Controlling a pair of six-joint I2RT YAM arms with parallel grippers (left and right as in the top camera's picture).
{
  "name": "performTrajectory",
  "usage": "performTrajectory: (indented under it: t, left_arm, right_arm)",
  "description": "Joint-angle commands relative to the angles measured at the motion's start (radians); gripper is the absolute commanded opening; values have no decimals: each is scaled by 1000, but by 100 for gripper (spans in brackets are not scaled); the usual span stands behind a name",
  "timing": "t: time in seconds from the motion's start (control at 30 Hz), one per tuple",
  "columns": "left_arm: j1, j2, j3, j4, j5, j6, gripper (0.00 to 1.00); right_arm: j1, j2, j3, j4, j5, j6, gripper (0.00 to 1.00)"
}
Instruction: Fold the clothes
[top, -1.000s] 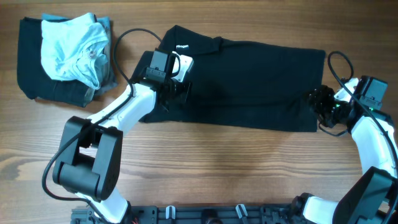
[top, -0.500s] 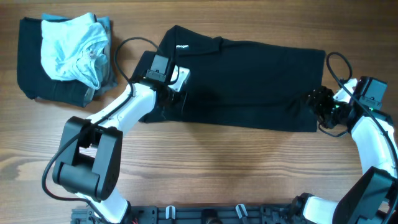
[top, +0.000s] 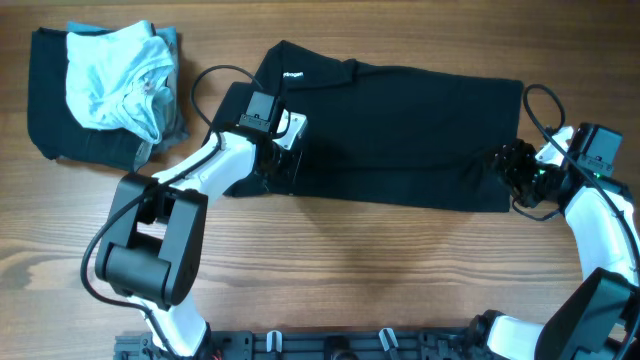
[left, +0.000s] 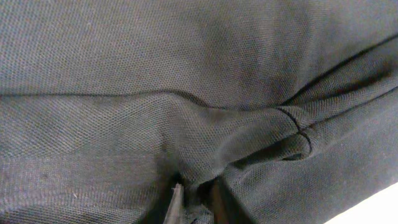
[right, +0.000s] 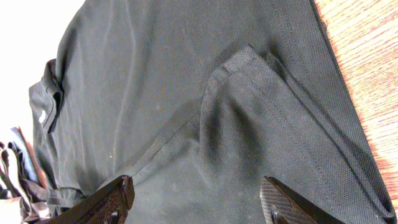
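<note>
Wooden desk (top: 350, 270) carries the black polo shirt (top: 400, 130), spread flat between both arms. The left gripper (top: 282, 160) is closed on a small ridge of cloth directly under it, probably to lift this side for folding. The right gripper (top: 512, 170) hangs open just above the opposite end, holding nothing.

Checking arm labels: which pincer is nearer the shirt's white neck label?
Left. The left pincer is close below the label; the right pincer is at the far end of the shirt.
</note>
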Motion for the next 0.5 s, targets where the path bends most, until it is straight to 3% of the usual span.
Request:
performTrajectory:
  t: [0.0,0.17,0.47]
  left_arm:
    - [-3,-1,9,3,17,3,4]
    - [-4,-9,36,18,15,3,4]
    - [-4,-8,42,198,12,3,4]
  right_arm:
    - [-2,-13,-3,3,-16,-14,70]
    - [-2,-13,-4,6,-16,-13,70]
    - [-2,-13,-3,5,-17,-13,71]
